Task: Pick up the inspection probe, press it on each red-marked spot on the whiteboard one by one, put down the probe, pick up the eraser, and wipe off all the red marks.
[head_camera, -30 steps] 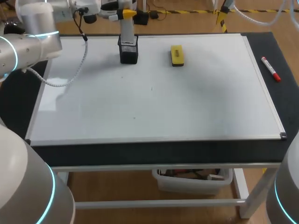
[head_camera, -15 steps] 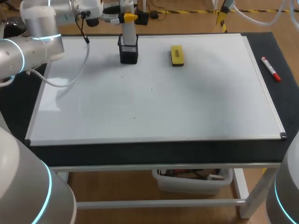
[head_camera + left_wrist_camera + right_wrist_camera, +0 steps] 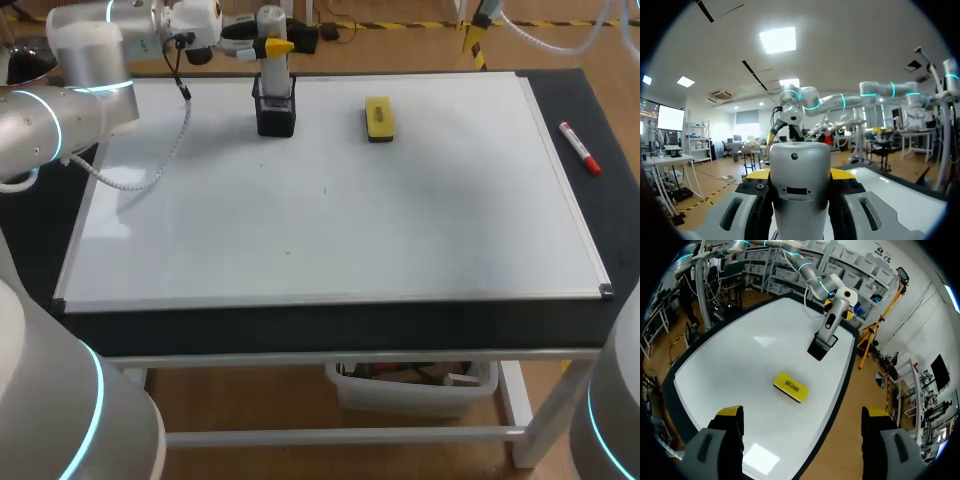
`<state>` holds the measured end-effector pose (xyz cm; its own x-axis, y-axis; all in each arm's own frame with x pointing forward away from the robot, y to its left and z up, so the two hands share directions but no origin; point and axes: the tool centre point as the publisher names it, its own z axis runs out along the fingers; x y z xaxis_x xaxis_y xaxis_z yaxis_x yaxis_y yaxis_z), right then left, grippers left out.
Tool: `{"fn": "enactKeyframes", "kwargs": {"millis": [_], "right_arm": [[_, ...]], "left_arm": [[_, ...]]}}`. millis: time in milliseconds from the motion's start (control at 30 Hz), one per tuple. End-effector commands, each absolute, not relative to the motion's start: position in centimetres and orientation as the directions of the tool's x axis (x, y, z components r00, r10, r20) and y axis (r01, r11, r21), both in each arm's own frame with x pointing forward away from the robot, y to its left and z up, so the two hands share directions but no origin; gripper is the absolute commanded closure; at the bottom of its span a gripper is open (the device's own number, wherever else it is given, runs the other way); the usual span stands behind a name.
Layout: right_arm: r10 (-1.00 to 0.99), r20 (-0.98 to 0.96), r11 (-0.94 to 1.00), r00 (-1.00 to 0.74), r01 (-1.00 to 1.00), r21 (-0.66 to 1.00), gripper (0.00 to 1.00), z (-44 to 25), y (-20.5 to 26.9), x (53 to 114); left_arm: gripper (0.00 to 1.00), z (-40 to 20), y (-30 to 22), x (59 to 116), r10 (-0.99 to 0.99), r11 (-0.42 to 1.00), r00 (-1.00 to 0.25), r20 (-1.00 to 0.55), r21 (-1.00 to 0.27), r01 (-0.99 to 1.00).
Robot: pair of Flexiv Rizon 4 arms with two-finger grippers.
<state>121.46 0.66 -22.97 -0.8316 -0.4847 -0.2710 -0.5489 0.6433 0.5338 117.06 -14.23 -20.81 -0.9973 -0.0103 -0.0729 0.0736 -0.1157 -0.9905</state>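
Obs.: inspection probe (image 3: 272, 70) stands upright in the black mesh holder (image 3: 276, 115), its lower end inside and its rounded grey head above the rim. The left gripper (image 3: 268, 45) is at the probe's upper body. In the left wrist view the fingers sit against the barrel from both sides, so I read them as closed on it.

Right gripper (image 3: 802, 415): fingers spread wide, holding nothing, high over the whiteboard (image 3: 400, 220) and well apart from the holder.

Eraser (image 3: 378, 118): flat on the board, near the holder on its right-arm side, long axis running away from the robot. Red marker (image 3: 579, 148) lies on the black desk (image 3: 300, 325) off the board, far from the holder. I can make out no red marks on the board, only two faint specks.

Handling, judged:
- Probe: rigid smooth cylinder, looks light to moderate. The smooth barrel may slip, so take it mid-barrel, above the holder's rim. The mesh holder looks light and could tip if the probe is dragged sideways.
- Eraser: light, hard yellow shell, probably a soft felt underside. Take it across the short width at mid-length and keep it flat when wiping.
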Motion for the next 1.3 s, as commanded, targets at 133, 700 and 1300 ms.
{"fn": "enactKeyframes", "kwargs": {"millis": [133,700,1300], "right_arm": [[-0.495,-0.259,0.641,-0.830,-0.549,0.537,0.00,-22.8,0.5,122.0],[-0.495,-0.259,0.641,-0.830,-0.549,0.537,0.00,-22.8,0.5,122.0],[-0.495,-0.259,0.641,-0.830,-0.549,0.537,0.00,-22.8,0.5,122.0]], "left_arm": [[1.00,-22.4,-14.5,118.0,0.057,-0.136,-0.995,-0.085,-0.988,0.077],[1.00,-24.7,-14.6,118.6,0.077,-0.124,-0.992,-0.099,-0.988,0.089],[1.00,-26.1,-14.6,118.8,0.079,-0.098,-0.991,-0.104,-0.991,0.096]]}}
